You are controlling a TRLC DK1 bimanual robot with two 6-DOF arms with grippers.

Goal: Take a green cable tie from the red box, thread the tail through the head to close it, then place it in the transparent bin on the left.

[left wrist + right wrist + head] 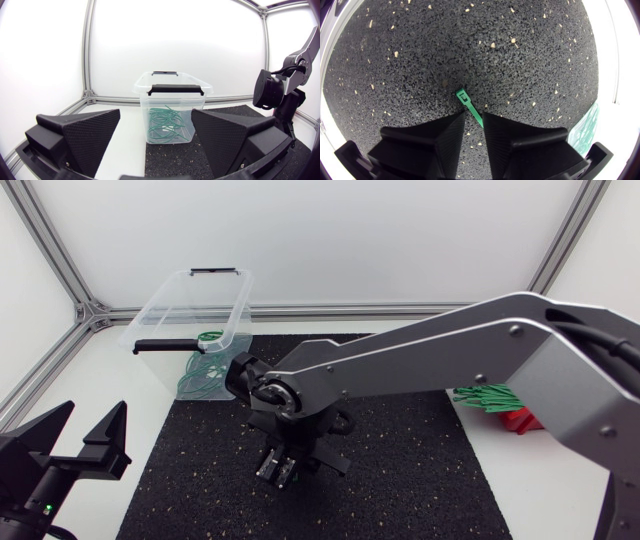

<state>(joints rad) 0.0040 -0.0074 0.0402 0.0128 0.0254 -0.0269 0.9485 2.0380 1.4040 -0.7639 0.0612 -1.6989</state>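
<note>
Green plastic cable tie [469, 106]: seen against the speckled mat, straight where it shows. Its square head is just ahead of the right tool and its tail runs back out of sight beneath it.
Right tool [473, 120]: points down over the middle of the mat on a long silver-grey arm coming in from the right. From here I cannot tell whether it is clamped on the tie or only standing over it.
Left tool [92, 418]: held up near the front left of the desk, its two black wedges spread wide apart, facing the bin.
Transparent plastic bin with black handles [160, 305]: stands at the mat's far left corner.
Looped green ties [167, 125]: a tangle inside that bin.
Red box [518, 420]: at the desk's right side, partly hidden by the right arm.
Loose green ties [485, 393]: a bundle lying at the red box.
Black rubber mat [400, 480]: spread over the middle of the white desk [110, 380].
</note>
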